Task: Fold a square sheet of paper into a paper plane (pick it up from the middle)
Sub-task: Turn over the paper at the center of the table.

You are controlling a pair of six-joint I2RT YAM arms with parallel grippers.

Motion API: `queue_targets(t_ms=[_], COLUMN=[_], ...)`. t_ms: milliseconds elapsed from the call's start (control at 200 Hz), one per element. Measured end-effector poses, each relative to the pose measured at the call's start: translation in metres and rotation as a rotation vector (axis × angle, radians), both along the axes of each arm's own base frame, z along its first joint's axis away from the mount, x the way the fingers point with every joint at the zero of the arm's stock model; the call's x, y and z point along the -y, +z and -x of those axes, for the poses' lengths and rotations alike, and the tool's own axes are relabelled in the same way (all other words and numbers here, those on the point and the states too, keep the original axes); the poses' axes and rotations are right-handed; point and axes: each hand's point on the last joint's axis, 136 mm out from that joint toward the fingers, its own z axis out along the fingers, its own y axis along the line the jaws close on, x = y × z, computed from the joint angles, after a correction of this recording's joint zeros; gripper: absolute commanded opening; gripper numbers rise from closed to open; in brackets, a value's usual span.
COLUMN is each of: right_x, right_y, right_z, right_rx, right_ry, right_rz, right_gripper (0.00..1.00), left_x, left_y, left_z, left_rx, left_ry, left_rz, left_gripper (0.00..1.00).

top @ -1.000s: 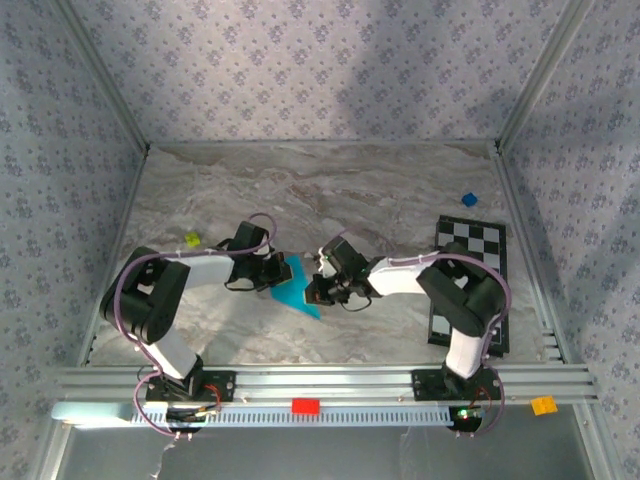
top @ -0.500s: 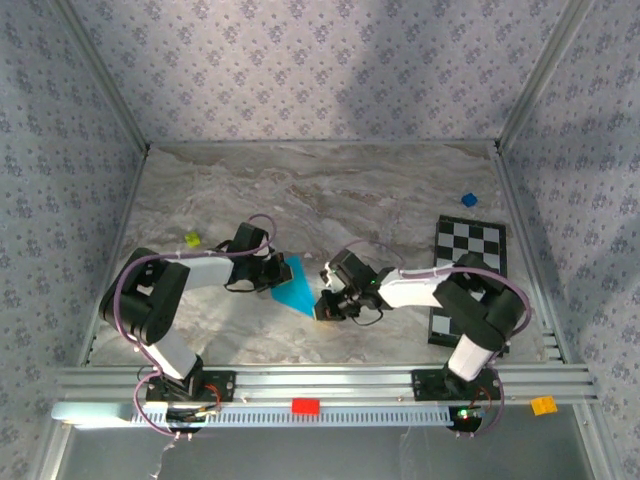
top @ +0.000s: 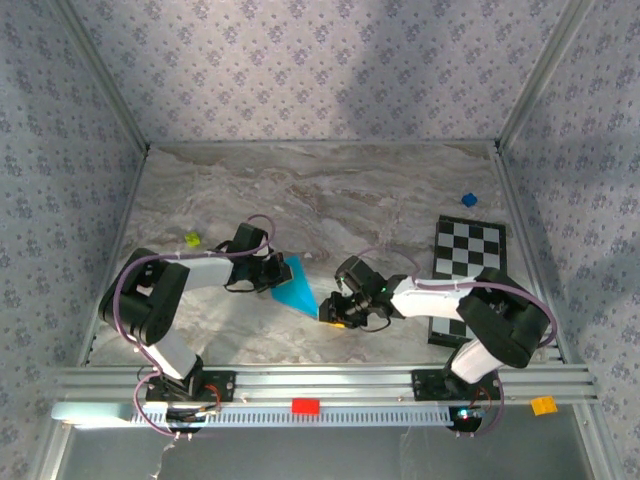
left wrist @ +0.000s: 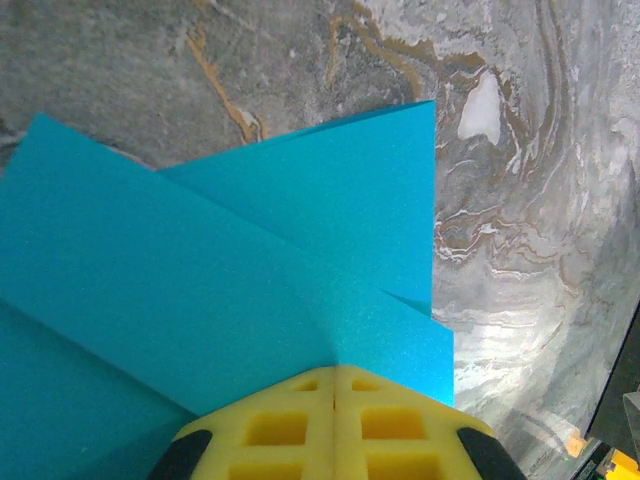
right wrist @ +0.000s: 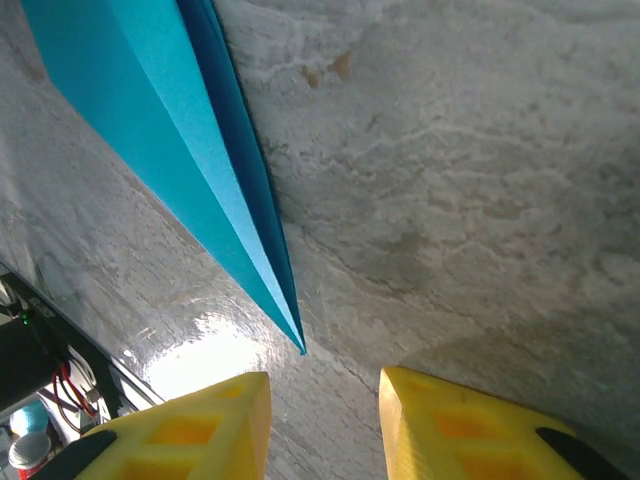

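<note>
Right gripper (top: 331, 310) is backing off toward the near edge, fingers apart, now just clear of the paper's (top: 297, 288) pointed tip. Left gripper (top: 272, 272) is still clamping the folded paper against the table (top: 330, 190). Judging this crease pressed; next fold pending.

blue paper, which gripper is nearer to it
Left. The left gripper is shut on the wide end of the blue paper; the right gripper hangs open off its pointed tip, not touching.
</note>
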Motion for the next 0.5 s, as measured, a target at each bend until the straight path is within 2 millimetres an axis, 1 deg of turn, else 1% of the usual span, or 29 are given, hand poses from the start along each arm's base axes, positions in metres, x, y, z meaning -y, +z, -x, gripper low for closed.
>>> queue_targets(t_ms=[150,375,500], right_x=[-0.007,-0.009,-0.016], right_y=[0.0,-0.002,0.0], right_z=[-0.005,-0.007,-0.013], right_rx=[0.001,-0.029,-0.009], right_ry=[-0.017,-0.029,-0.033], right_rz=[-0.028,-0.046,-0.078], right_gripper=[0.32,0.32,0.31], left_x=[0.0,0.0,0.0], left_y=[0.0,0.0,0.0], left_z=[0.0,0.0,0.0], left_rx=[-0.003,-0.003,-0.003], left_ry=[0.006,0.007,0.006], left_rz=[0.003,0.003,0.003], left_gripper=[0.01,0.01,0.01])
